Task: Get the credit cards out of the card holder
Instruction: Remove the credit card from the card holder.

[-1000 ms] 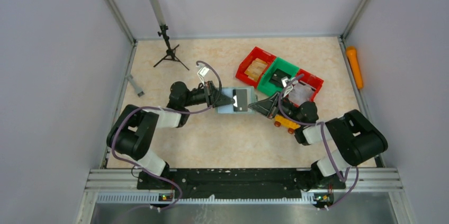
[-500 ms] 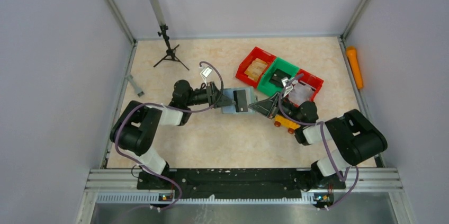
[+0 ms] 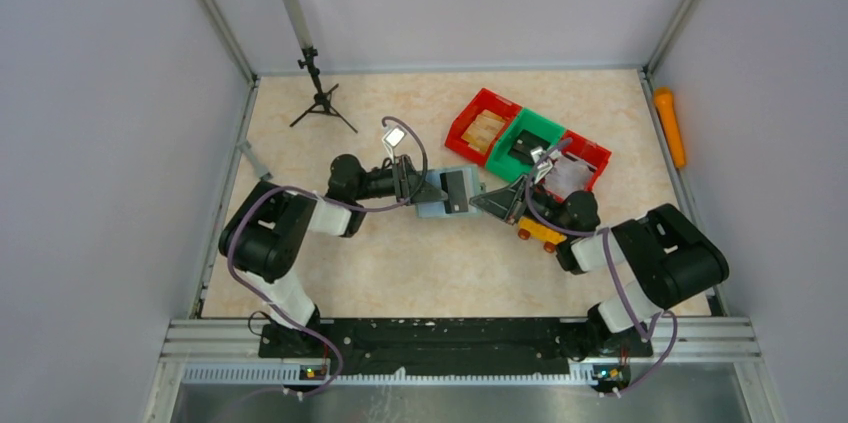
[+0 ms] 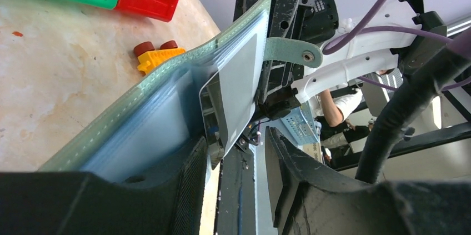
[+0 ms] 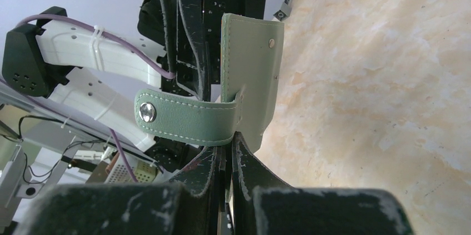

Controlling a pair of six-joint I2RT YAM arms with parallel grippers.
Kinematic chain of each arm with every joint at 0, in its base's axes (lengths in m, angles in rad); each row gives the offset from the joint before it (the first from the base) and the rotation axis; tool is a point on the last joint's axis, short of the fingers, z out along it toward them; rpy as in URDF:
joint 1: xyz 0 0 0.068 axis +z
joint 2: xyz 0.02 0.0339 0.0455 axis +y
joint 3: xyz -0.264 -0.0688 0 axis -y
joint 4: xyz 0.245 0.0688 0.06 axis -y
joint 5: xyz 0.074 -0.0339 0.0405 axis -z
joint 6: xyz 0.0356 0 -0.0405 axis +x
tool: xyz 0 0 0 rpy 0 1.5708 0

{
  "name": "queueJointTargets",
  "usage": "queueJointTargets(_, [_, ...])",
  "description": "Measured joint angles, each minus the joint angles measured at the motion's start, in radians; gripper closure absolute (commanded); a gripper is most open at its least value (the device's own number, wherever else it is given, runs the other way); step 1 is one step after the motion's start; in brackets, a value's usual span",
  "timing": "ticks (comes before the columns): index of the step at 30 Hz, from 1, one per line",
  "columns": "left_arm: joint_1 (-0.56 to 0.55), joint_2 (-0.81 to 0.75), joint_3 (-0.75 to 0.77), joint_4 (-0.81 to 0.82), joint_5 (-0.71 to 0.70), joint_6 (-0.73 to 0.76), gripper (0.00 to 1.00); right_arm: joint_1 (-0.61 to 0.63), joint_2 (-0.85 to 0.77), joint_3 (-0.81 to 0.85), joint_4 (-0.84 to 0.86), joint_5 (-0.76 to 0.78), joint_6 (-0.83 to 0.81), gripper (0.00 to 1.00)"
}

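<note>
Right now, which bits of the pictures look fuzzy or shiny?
Left wrist view: the near jaws are fuzzy, the card holder has a pale sheen. Right wrist view: jaws fuzzy too, the strap's snap glints. Top view: sharp, evenly lit, soft shadows.
</note>
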Motion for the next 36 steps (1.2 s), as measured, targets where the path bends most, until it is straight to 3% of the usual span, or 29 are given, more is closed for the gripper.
queueJointTargets(3, [0.0, 0.015, 0.0, 0.053, 0.006, -0.036, 0.57, 0.003, 0.006, 0.0, 0.0, 0.0, 0.002, 1.0])
queueJointTargets(6, [0.0, 0.033, 0.0, 0.101, 0.01, -0.067, 0.67, 0.005, 0.006, 0.0, 0.007, -0.002, 0.002, 1.0])
queueJointTargets(9, [0.002, 0.047, 0.0, 0.122, 0.01, -0.084, 0.92, 0.005, 0.006, 0.0, 0.015, -0.004, 0.004, 1.0])
queueJointTargets(11, [0.006, 0.048, 0.0, 0.124, 0.01, -0.091, 1.0, 0.005, 0.006, 0.0, 0.027, -0.005, 0.005, 1.0])
queueJointTargets(18, [0.023, 0.043, -0.002, 0.127, 0.01, -0.085, 1.0, 0.005, 0.006, 0.0, 0.022, 0.005, -0.004, 1.0])
queueJointTargets(28, [0.038, -0.037, -0.01, -0.053, -0.025, 0.042, 1.0, -0.024, -0.055, -0.02, -0.065, 0.064, -0.05, 1.0])
queueJointTargets(36, [0.045, -0.037, -0.01, -0.087, -0.037, 0.066, 1.0, -0.048, -0.06, -0.026, -0.076, 0.068, -0.047, 1.0])
